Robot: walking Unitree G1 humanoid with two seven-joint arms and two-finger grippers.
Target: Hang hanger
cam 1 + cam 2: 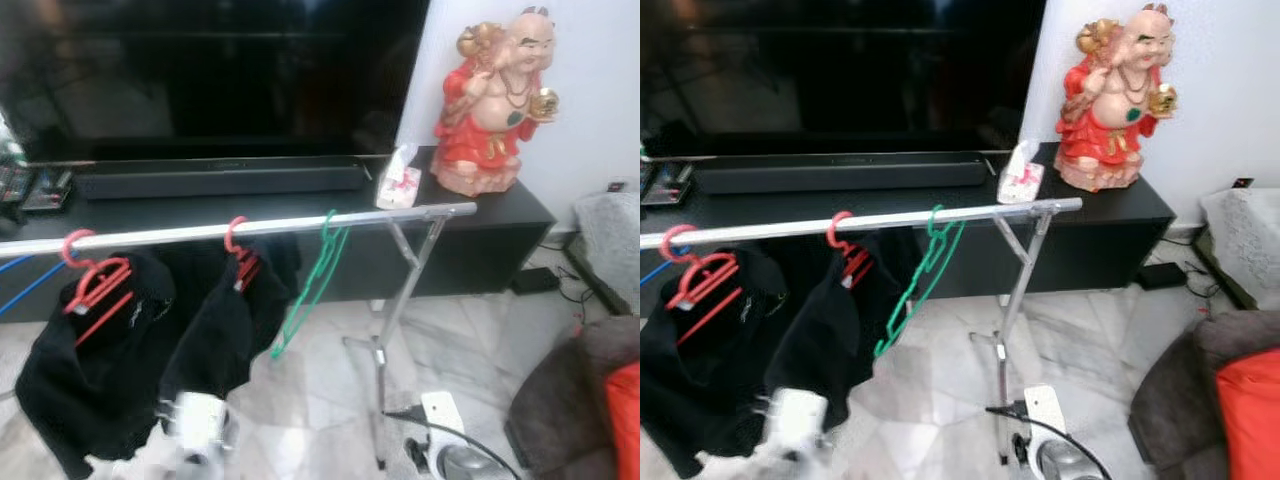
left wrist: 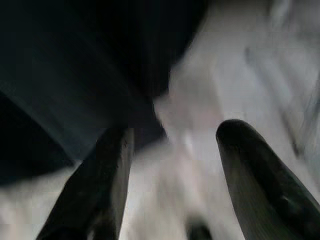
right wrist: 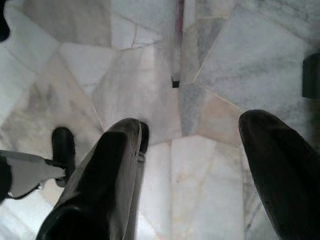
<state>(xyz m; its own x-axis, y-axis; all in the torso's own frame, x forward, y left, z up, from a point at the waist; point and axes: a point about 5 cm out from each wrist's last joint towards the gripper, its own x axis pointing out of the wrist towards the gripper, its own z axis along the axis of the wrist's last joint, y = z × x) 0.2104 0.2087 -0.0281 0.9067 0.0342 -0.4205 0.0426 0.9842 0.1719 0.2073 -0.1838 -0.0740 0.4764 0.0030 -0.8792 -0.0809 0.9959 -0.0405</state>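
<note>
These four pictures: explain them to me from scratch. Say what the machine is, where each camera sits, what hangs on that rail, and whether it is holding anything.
The machine is a walking humanoid robot with two arms, each ending in a gripper of two long black fingers. The two wide pictures come from a stereo camera on its head, looking forward and down. They show a silver clothes rail in front of a black TV cabinet. On the rail hang a bare green hanger and two red hangers carrying black clothes. A red figurine stands on the cabinet.

The other two pictures come from cameras on the wrists, looking along the fingers. The left gripper is open, near dark cloth, though that picture is blurred. The right gripper is open above the marble floor. Neither holds anything.
</note>
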